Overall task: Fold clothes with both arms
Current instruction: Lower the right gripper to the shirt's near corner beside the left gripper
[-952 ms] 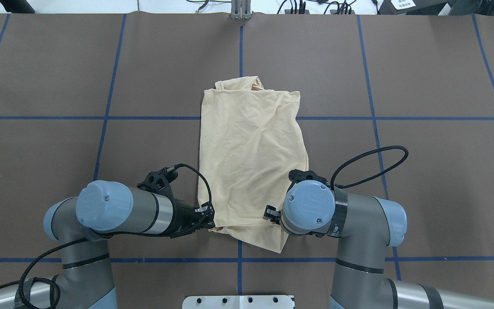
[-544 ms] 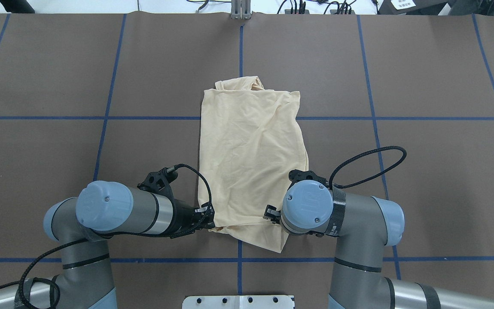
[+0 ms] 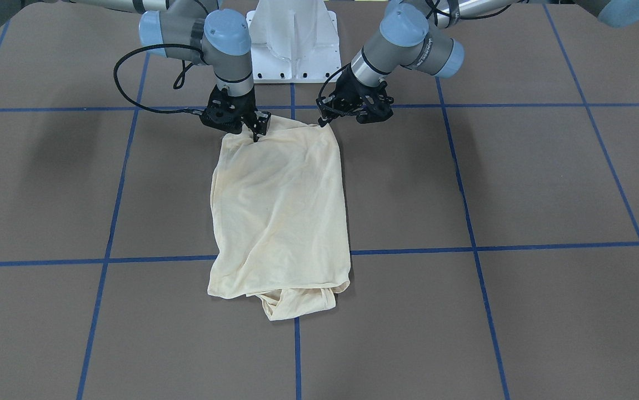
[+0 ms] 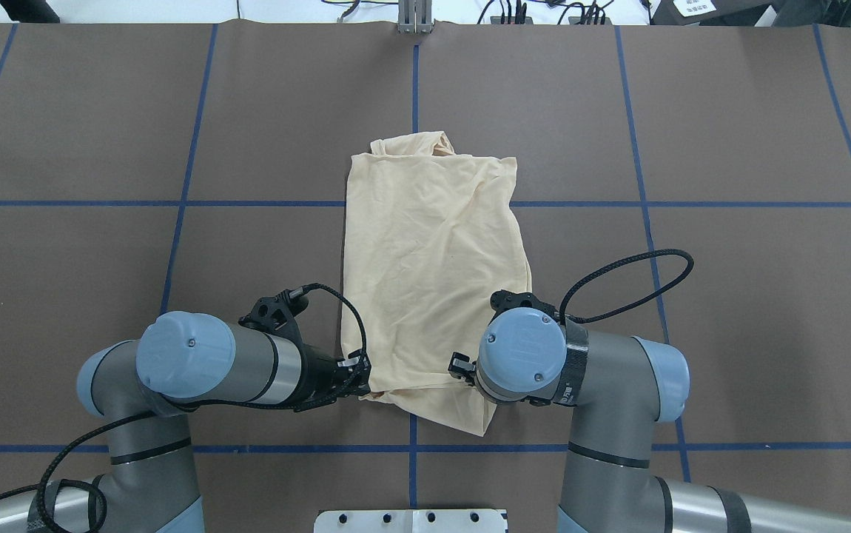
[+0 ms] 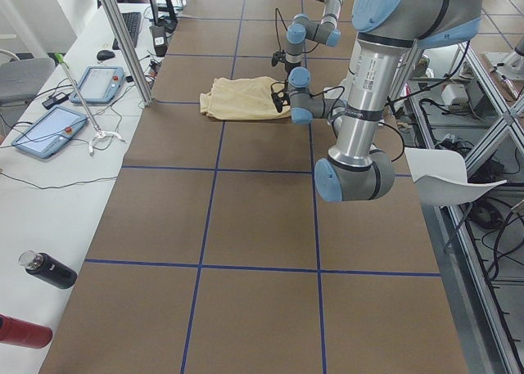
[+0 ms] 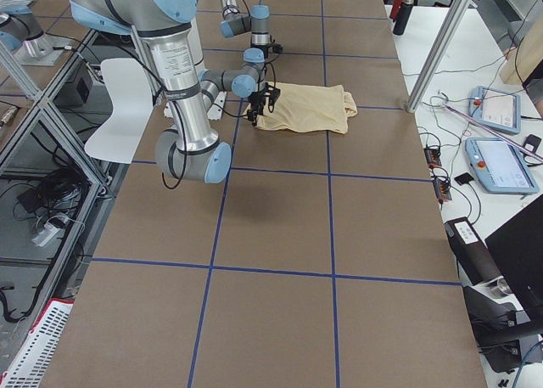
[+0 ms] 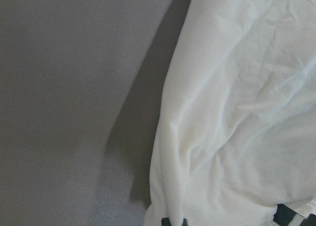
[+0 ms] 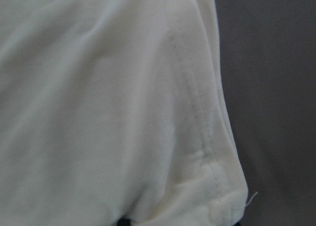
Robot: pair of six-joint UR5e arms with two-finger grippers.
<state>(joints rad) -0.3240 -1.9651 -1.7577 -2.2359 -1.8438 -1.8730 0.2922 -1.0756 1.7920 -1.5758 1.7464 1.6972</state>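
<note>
The pale cream-yellow shirt (image 4: 433, 259) lies folded into a long strip at the table's middle, print hidden; it also shows in the front view (image 3: 280, 211). My left gripper (image 4: 357, 376) is at its near left corner, shut on the fabric. The left wrist view shows the shirt's edge (image 7: 237, 112) raised over its shadow. My right gripper (image 4: 461, 366), mostly hidden under its wrist, is closing on the near right corner. In the front view it (image 3: 255, 129) is at that corner. The right wrist view shows the stitched hem (image 8: 207, 152) running down toward the fingertips.
The white pedestal base (image 3: 293, 39) stands just behind the shirt's near end. Blue tape lines (image 4: 189, 203) grid the brown table. A side bench holds tablets (image 5: 49, 132) and bottles (image 5: 49, 269). A metal post (image 5: 123, 38) stands at the table's far edge.
My right wrist has shifted a little leftward over the shirt's near corner, and the left arm has edged slightly right. The shirt's outline looks the same.
</note>
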